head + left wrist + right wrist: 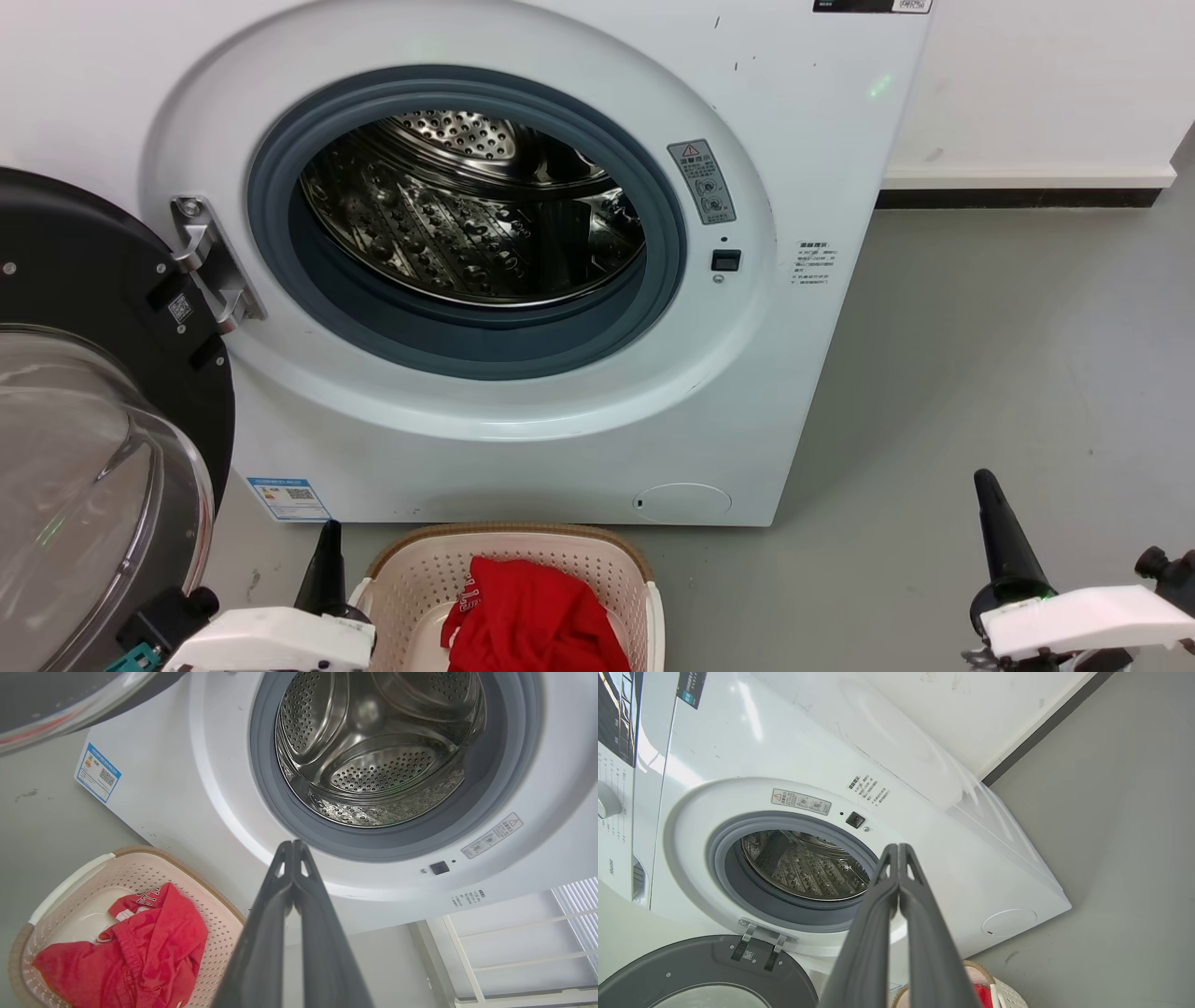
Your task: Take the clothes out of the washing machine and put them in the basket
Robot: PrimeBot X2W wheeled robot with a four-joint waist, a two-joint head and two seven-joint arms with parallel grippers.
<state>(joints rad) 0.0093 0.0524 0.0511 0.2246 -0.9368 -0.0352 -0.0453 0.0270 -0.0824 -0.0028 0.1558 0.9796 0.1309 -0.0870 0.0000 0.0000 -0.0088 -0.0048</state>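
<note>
The white washing machine [523,233] stands before me with its door [84,401] swung open to the left. Its steel drum [467,205] shows bare metal with no cloth in it. Red clothes [532,621] lie bunched in the cream basket [411,574] on the floor below the opening. My left gripper [329,537] is shut and empty, just left of the basket. At the lower right my right gripper [985,485] is shut and empty over the floor. In the left wrist view the shut left gripper [292,843] points at the drum's lower rim, with the clothes [140,947] at its left.
Grey floor [1008,373] stretches to the right of the machine up to a white wall with a dark skirting [1018,198]. The open glass door juts out at the left. A white rack [514,952] stands beside the machine in the left wrist view.
</note>
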